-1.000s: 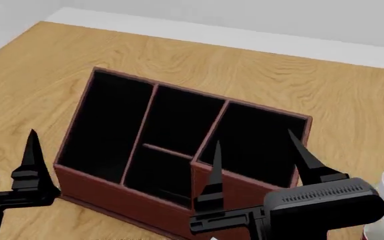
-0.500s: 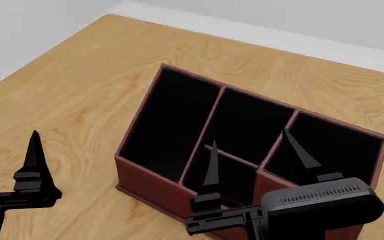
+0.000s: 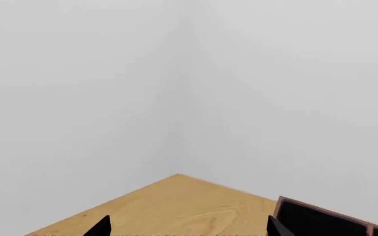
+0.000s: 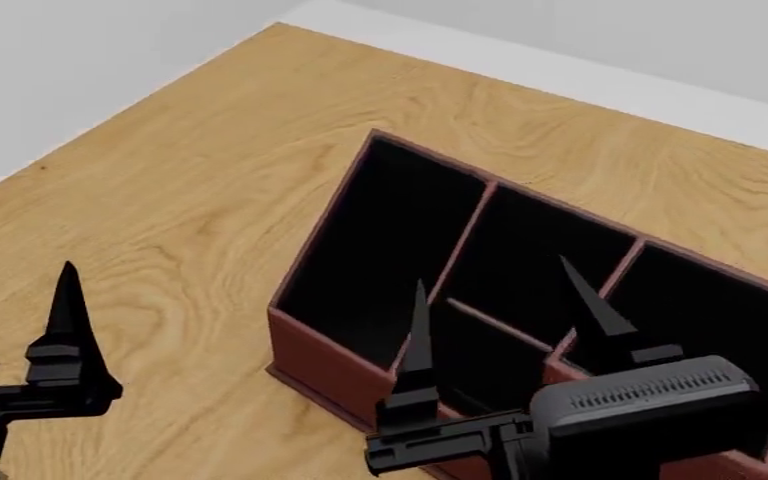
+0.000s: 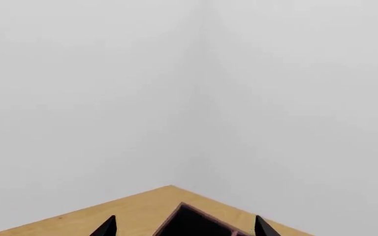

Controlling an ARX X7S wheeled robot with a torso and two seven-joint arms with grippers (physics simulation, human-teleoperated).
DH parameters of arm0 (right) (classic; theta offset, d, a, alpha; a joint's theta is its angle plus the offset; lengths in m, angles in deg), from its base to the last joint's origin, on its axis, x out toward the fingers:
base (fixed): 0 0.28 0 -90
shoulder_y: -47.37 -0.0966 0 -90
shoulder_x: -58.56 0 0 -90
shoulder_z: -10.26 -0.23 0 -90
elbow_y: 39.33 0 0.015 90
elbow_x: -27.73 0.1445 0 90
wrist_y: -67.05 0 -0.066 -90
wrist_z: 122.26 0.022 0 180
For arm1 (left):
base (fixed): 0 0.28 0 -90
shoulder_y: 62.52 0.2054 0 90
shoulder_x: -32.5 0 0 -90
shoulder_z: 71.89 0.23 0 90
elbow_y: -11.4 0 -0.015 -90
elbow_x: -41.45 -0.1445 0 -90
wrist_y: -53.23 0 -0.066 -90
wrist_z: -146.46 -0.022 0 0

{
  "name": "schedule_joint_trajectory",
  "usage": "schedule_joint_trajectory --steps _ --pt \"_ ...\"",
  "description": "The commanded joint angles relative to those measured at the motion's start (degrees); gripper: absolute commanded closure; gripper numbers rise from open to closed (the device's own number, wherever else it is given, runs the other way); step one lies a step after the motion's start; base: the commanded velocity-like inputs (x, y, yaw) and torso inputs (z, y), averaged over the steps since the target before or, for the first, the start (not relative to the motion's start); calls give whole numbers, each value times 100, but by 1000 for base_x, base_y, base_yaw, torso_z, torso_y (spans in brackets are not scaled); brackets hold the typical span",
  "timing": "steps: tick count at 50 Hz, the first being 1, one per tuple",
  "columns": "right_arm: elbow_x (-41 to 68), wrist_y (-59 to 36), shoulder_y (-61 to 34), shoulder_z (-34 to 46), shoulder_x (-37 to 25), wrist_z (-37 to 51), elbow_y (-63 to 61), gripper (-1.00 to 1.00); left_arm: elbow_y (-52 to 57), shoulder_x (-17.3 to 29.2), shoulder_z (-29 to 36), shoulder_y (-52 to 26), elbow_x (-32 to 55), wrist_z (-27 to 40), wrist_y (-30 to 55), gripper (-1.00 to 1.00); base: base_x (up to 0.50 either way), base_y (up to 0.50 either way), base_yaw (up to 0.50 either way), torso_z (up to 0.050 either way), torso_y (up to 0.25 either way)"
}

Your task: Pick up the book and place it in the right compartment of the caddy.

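A bare, simulated indoor room, more test scene than lived-in home or office: 2 plain pale walls point(image 3: 110, 88) meet in a corner behind a wood-grain table point(image 4: 157, 230). The only furnishing on it is a reddish-brown caddy point(image 4: 324, 365) with 4 black compartments, a desk-organiser item hinting at an office or study.

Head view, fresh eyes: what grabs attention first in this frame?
The reddish-brown caddy with black compartments fills the right of the wooden table. The right gripper hangs open in front of it, fingers spread, holding nothing. One black finger of the left gripper stands at the lower left; no book shows.
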Motion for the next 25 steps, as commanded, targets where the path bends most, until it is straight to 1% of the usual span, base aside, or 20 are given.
schedule_joint_trajectory --steps 1,25 --pt "199 100 24 -65 -29 -66 3 -100 15 31 41 0 59 41 -8 -100 246 -435 0 0 0" --pt "318 120 4 -52 -54 29 80 -100 -9 86 67 -17 122 110 -35 -100 216 -444 0 0 0"
